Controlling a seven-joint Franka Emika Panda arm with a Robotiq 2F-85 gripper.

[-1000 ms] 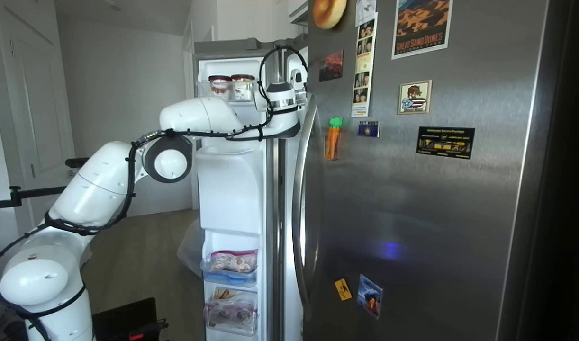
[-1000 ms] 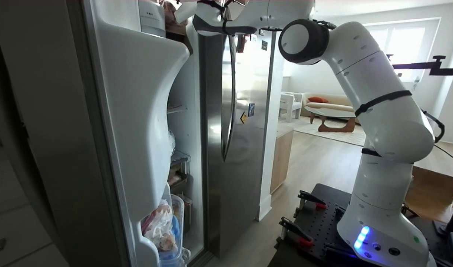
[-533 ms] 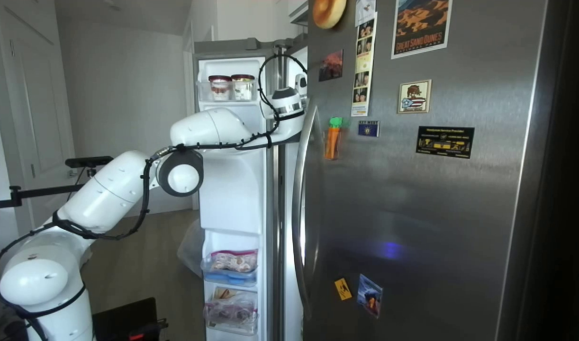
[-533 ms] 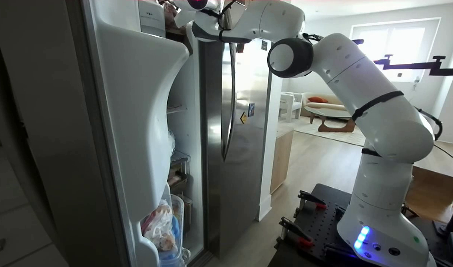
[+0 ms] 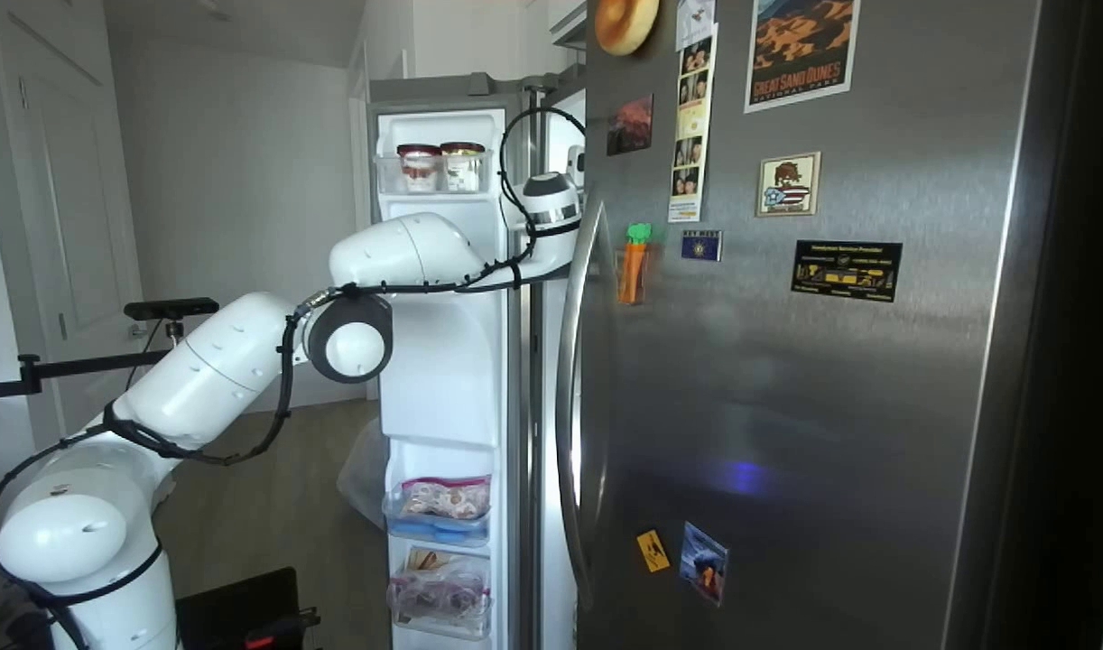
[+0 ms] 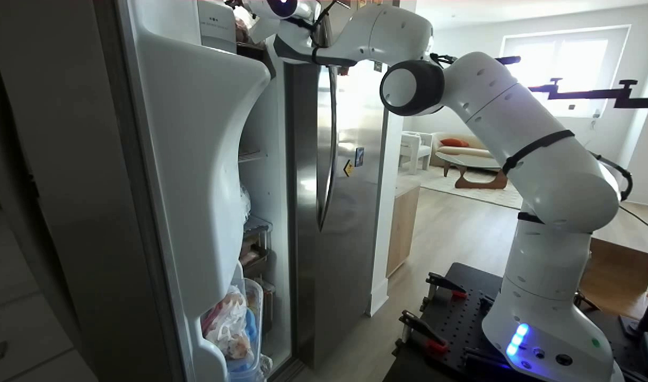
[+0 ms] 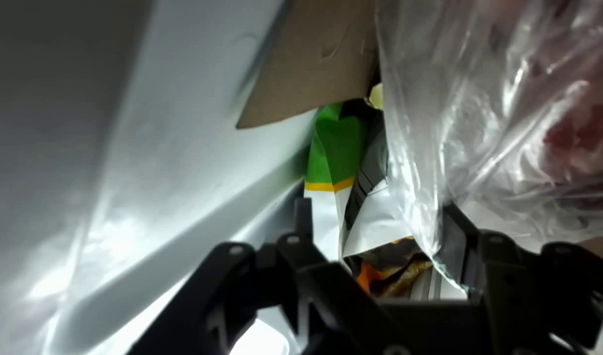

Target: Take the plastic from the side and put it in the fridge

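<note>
The tool (image 7: 378,224) gapes — a clear plastic bag (image 7: 484,123) (reddish inside) near one finger (image 7: 460,234).

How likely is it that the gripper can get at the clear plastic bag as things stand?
Probably yes: in the wrist view the gripper stands open, and an edge of the clear plastic bag shows between its jaws, with nothing visible in front of it. Depth is hard to judge.
</note>
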